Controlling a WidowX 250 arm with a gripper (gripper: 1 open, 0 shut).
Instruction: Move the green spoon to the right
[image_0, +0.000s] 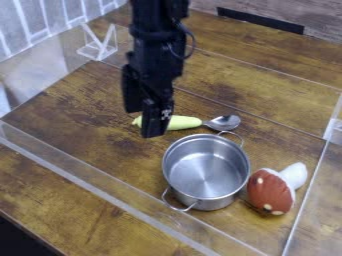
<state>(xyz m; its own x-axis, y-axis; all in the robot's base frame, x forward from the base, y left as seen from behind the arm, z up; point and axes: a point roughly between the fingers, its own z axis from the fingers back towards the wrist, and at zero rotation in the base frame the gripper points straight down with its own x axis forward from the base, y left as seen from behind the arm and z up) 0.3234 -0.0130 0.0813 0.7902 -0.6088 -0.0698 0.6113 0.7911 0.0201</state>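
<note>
The robot arm (158, 42) is very dark, black with a bit of blue in it. The top part is thick and chunky, like a fat tube. Lower down it gets wide and blocky, with bumpy edges. At the bottom there is a gripper (150, 122) with two dark fingers (132, 92). They are long and flat, and the same dark color as the rest. The whole arm looks a bit fuzzy, so small things like screws or letters are too blurry to see.
</note>
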